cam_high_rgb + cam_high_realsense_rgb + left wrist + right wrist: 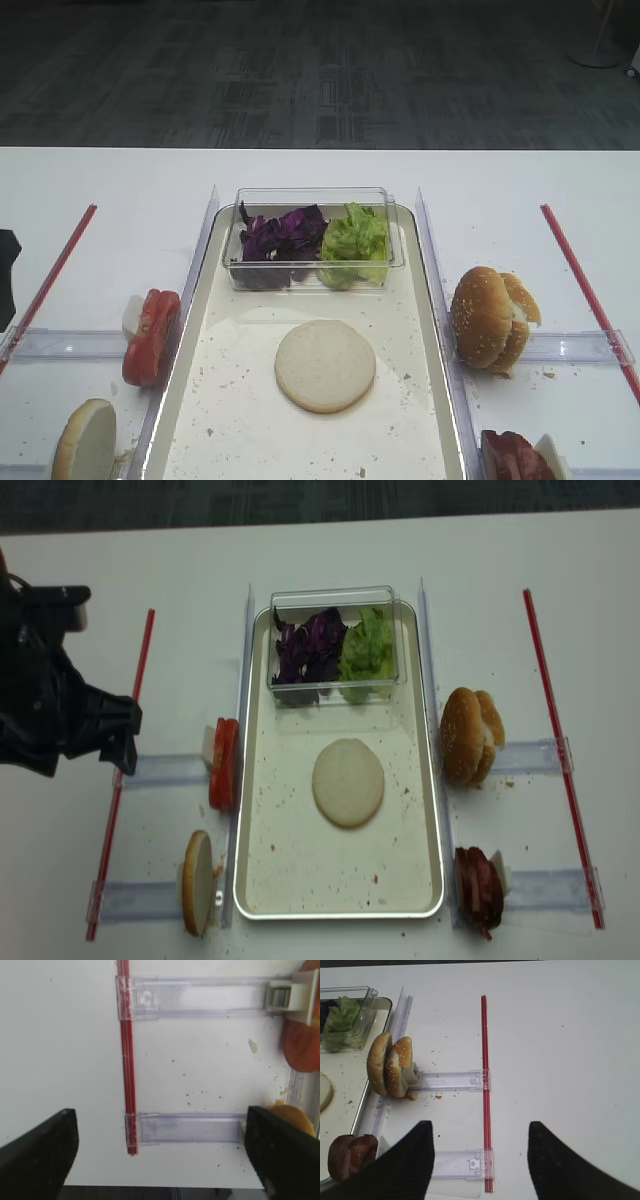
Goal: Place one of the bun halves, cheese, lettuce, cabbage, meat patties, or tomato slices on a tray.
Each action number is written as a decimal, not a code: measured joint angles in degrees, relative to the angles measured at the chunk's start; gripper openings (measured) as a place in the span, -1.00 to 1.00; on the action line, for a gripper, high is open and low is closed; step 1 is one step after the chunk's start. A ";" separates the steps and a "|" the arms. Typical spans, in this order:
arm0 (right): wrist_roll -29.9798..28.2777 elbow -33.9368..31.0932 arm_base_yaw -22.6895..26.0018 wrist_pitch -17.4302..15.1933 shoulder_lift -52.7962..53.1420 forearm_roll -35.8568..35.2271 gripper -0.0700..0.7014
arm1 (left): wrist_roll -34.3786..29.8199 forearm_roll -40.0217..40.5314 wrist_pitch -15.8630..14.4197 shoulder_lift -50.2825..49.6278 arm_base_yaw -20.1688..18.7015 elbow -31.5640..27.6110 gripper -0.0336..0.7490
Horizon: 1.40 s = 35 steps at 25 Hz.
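Lying mid-frame on tray [255, 880]: one bun half [348, 782] | left hand [160, 1155] open | right hand [480, 1157] open

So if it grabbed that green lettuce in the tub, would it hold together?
Probably not neatly. The lettuce looks like loose crinkled leaves, so likely light and floppy; bits may drop. It sits against the cabbage in the tub, so purple shreds might come along.

Left tool [160, 1150] wide open, empty – right tool [480, 1160] likewise spread
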State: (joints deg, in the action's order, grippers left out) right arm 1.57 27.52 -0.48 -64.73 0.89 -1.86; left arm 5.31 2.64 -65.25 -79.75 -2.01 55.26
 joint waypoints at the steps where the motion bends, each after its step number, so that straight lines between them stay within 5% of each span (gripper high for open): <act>1: 0.00 0.00 0.00 0.00 0.00 0.00 0.34 | 0.11 0.13 -0.07 1.31 0.00 -0.85 0.67; 24: 0.00 0.00 0.00 0.00 0.00 0.00 0.34 | 4.71 1.35 -5.14 43.51 0.04 -25.11 0.67; 35: 0.00 0.00 0.00 0.00 0.00 0.00 0.34 | 4.49 -0.14 -2.08 54.24 0.04 -27.14 0.67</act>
State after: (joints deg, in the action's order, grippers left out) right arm 1.57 27.52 -0.48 -64.73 0.89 -1.86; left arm 9.80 2.50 -67.32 -25.51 -1.97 28.12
